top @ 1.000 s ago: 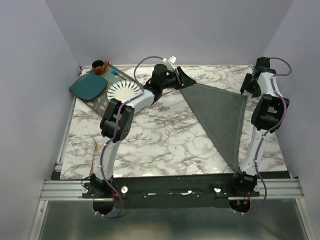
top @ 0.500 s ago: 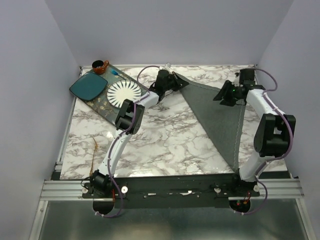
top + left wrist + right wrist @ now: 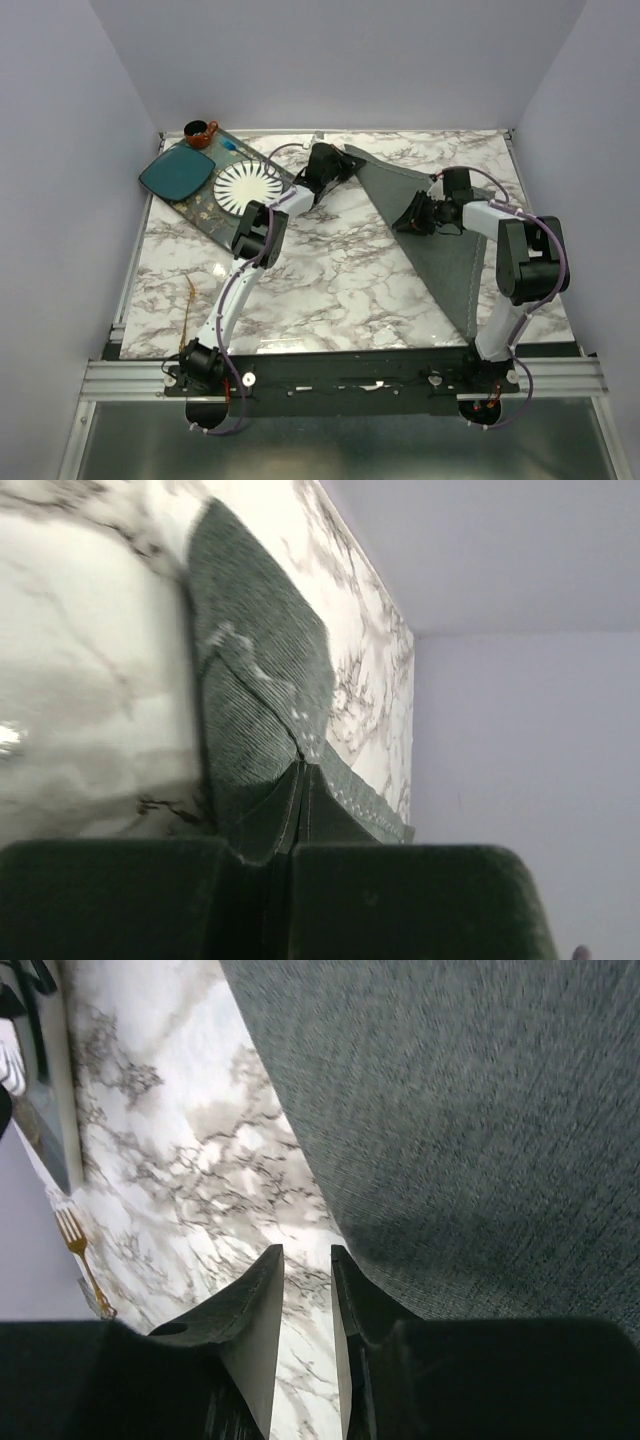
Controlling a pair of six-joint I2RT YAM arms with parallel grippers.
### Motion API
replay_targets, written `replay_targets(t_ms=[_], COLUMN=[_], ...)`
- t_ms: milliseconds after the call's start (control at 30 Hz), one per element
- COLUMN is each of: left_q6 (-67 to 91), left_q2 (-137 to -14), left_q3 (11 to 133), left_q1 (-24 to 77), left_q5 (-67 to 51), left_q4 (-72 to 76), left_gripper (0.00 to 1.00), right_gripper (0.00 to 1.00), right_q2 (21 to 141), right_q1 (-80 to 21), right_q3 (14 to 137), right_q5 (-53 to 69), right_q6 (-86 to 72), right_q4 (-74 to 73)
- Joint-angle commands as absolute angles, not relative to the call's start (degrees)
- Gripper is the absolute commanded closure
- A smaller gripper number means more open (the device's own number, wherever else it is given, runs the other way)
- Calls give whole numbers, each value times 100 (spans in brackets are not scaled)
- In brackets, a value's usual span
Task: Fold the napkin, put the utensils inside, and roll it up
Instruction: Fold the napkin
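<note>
The dark grey napkin [image 3: 450, 250] lies folded into a triangle on the right half of the marble table. My left gripper [image 3: 342, 162] is shut on its far left corner, which shows pinched between the jaws in the left wrist view [image 3: 302, 770], with the cloth [image 3: 250, 670] rising from the table. My right gripper [image 3: 400, 224] hovers over the napkin's left edge, its jaws [image 3: 306, 1252] a narrow gap apart and empty, with cloth [image 3: 450, 1110] to the right. The thin brown utensils [image 3: 190, 305] lie near the table's left front edge. A golden fork [image 3: 75, 1245] shows in the right wrist view.
A patterned tray [image 3: 205, 205] at the far left holds a teal square plate [image 3: 175, 172], a white ribbed plate [image 3: 245, 185] and a brown cup [image 3: 200, 133]. Purple cables run along both arms. Walls close in the table on three sides.
My right arm swung from the far right corner leftward across the napkin to its left edge. My left gripper came down and closed on the napkin's far left corner.
</note>
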State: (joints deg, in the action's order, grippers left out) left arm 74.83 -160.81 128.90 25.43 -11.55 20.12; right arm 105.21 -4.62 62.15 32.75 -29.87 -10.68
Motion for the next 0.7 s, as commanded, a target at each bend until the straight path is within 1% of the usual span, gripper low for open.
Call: replay_targets(t_ms=[0, 100, 233, 333, 433, 567, 667], left_q6=[8269, 8481, 8394, 8446, 8473, 8219, 7753], left_q2=[-16523, -16436, -16383, -16374, -16532, -16839, -16709], left_q3=[13061, 12868, 12999, 12964, 13183, 13893, 13992], left_q1=[2391, 2356, 2338, 2303, 2259, 2259, 2276], left_q5=[-730, -467, -150, 104, 167, -25, -586], left_q4=[2197, 2162, 1890, 1819, 1810, 2038, 2170], left_gripper=[100, 100, 100, 100, 100, 100, 100], right_gripper=[67, 67, 67, 66, 65, 65, 65], right_q2=[10319, 10055, 9651, 9151, 8623, 8227, 7806], right_q1=[-510, -510, -510, -510, -510, -501, -440], right_q3=[5670, 5301, 4853, 4301, 3965, 3920, 3946], right_q5=[3113, 2919, 2541, 2417, 2190, 2110, 1724], right_q6=[-2997, -3032, -3049, -3199, -3252, -3243, -3226], right_q4=[-782, -870, -1274, -1353, -1511, -1792, -2195])
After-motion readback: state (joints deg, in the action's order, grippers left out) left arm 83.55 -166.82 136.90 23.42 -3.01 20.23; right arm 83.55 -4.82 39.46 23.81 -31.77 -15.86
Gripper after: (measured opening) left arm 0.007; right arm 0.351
